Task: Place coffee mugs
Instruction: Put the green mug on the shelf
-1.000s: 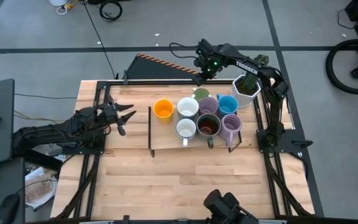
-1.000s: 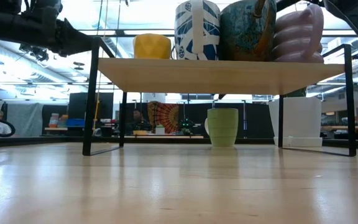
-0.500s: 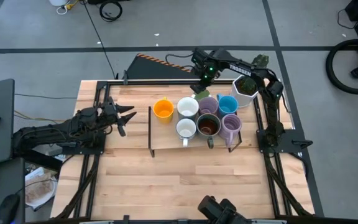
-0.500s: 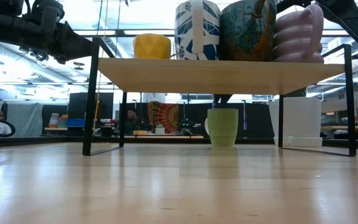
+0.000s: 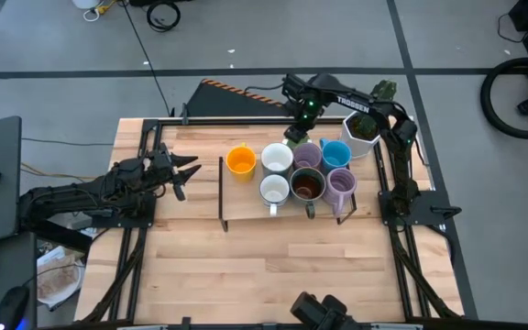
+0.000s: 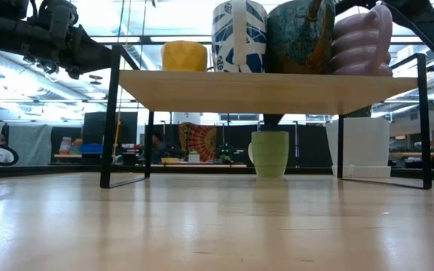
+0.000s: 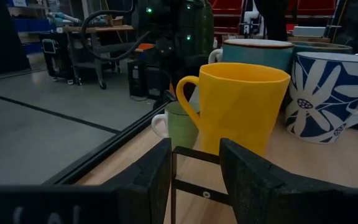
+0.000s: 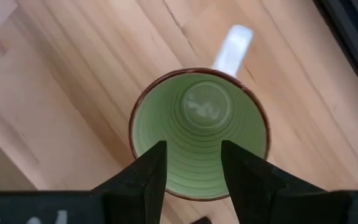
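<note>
green mug (image 8: 199, 132), yellow mug (image 7: 241, 106), white mug with blue flowers (image 7: 331, 93)

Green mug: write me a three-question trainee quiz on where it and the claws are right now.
1. True or false: the green mug stands on top of the shelf.
2. The right claw hangs over: A the green mug, B the cactus pot, C a white mug.
3. Fill in: the shelf mug closest to the left claw is coloured ____.

Key: 1 false, it stands on the table behind the shelf. 2 A. 3 orange, the orange mug.
</note>
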Tool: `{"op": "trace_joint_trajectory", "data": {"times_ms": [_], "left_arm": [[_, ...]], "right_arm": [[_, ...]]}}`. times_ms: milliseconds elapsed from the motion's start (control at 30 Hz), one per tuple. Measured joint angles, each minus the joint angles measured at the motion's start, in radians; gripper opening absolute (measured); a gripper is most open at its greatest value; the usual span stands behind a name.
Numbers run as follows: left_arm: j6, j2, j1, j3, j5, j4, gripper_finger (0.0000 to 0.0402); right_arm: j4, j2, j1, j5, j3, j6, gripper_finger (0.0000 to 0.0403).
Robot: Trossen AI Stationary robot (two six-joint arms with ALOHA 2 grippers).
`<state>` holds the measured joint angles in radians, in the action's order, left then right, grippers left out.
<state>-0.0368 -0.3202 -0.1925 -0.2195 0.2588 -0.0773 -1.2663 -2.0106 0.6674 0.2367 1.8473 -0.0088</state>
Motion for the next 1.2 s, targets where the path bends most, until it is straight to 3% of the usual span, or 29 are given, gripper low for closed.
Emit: {"op": "trace_joint_trajectory", "data": {"times_ms": [500,800,1200], "left_arm": [[0.003,0.000,0.000,0.000,0.000,0.000,0.0142],[0.003,0.000,0.000,0.000,0.000,0.000,0.0142],[0.003,0.000,0.000,0.000,0.000,0.000,0.0142]], "right_arm": [[0.009,0.000,-0.030,-0.054,0.000,-0.013,0.0158],[0.055,0.000,-0.015,-0.132,0.000,0.073,0.0158],[0.097,0.000,0.062,-0.142,-0.007,0.247,0.0158]]}}
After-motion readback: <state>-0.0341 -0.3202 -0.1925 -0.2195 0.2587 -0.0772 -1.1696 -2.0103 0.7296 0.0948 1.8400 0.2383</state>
